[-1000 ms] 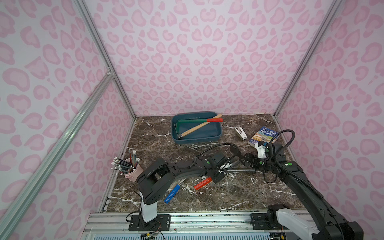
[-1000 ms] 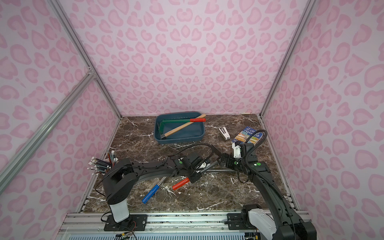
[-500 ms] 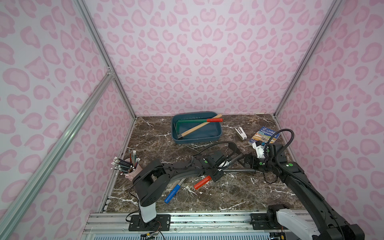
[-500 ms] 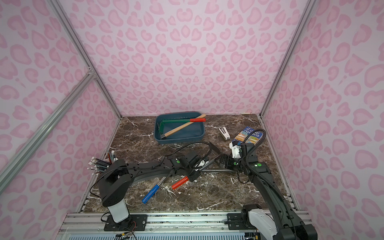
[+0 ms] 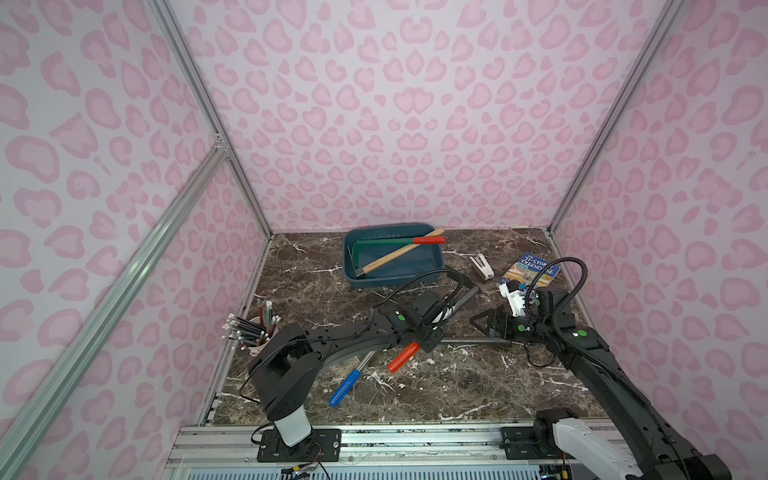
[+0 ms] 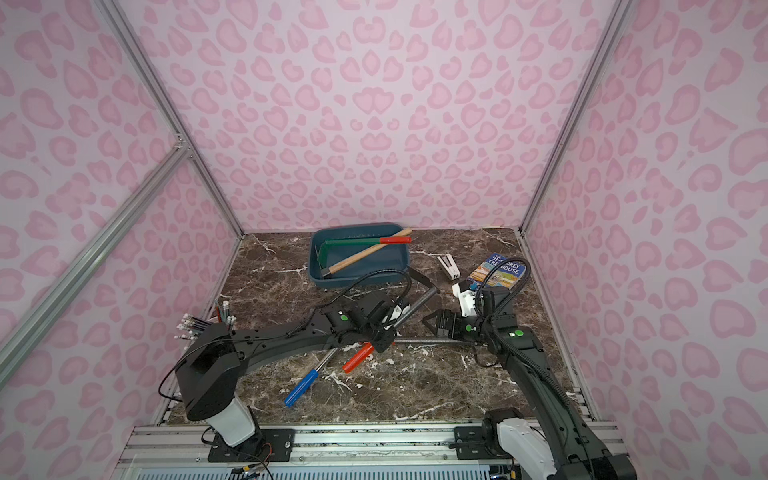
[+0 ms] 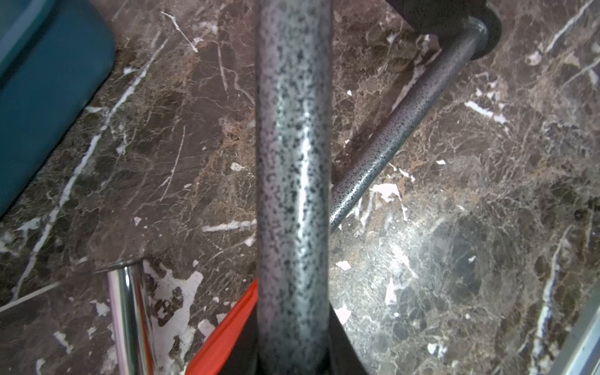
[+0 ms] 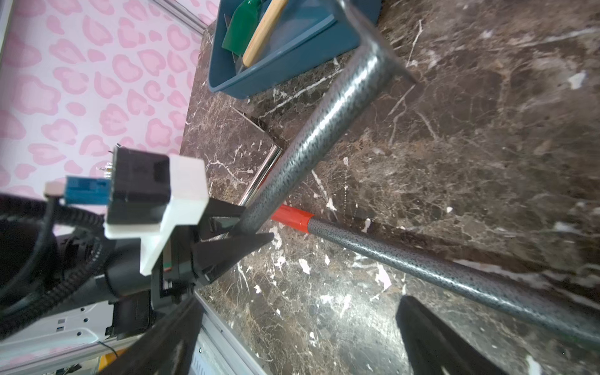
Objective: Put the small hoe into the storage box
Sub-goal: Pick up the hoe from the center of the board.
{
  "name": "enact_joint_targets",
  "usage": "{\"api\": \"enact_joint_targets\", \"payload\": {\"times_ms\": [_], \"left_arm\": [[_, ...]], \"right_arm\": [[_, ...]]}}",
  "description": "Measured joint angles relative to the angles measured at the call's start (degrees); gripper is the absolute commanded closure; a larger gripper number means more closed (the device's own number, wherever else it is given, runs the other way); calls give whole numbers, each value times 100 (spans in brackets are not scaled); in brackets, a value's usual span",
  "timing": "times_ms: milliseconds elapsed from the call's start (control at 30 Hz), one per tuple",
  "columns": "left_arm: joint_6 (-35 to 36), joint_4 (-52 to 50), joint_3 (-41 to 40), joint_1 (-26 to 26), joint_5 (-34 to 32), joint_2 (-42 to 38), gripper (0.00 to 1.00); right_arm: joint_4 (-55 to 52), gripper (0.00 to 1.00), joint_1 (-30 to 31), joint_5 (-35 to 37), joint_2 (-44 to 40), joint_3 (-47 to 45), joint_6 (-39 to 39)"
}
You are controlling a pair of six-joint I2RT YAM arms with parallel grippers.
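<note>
Near the middle of the marble tabletop (image 5: 436,386), the left gripper (image 5: 434,316) is clamped tight on one end of the small hoe (image 5: 465,297). The hoe's speckled grey shaft slants away from the jaws toward the storage box (image 5: 390,282). The blade end sits just beside the box's near right corner, outside the tub; I cannot tell whether it touches the marble. From the left wrist, that shaft (image 7: 293,162) crosses above a second grey shaft (image 7: 399,126), which lies flat on the table and ends in a red handle (image 5: 403,356). The right gripper (image 5: 482,324) hovers well above this lying tool with its jaws spread wide, holding nothing. Inside the box a green tool (image 5: 386,242) and a wooden-handled tool (image 5: 399,253) lie crossed. A blue-handled tool (image 5: 345,386) lies nearer the front edge.
</note>
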Motion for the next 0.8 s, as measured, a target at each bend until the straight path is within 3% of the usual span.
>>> {"api": "enact_joint_targets", "payload": {"times_ms": [800], "left_arm": [[-1292, 151, 278, 487, -48, -339, 96]], "right_arm": [[688, 2, 1311, 114, 127, 173, 219]]}}
